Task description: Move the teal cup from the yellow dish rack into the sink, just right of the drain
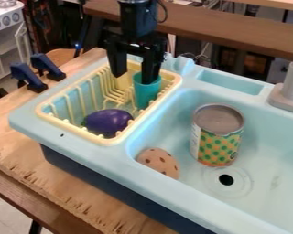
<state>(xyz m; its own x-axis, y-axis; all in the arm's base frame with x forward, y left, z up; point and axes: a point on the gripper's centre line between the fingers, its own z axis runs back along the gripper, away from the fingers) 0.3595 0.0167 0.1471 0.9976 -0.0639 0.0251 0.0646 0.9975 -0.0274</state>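
Teal cup [146, 95]: upright, yellow dish rack [106, 140], two o'clock. Probably light, stiff, smooth plastic; a sound hold would be one wall near the rim. Claw [135, 78]: fingers wide apart, one at the cup's mouth. Toy eggplant [107, 121]: same rack, six o'clock.

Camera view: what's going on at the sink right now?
The robot's gripper is open over the yellow dish rack, one finger overlapping the teal cup; I can't tell whether they touch. A purple eggplant lies in the rack. In the sink, a can stands upright near a brown spotted object.
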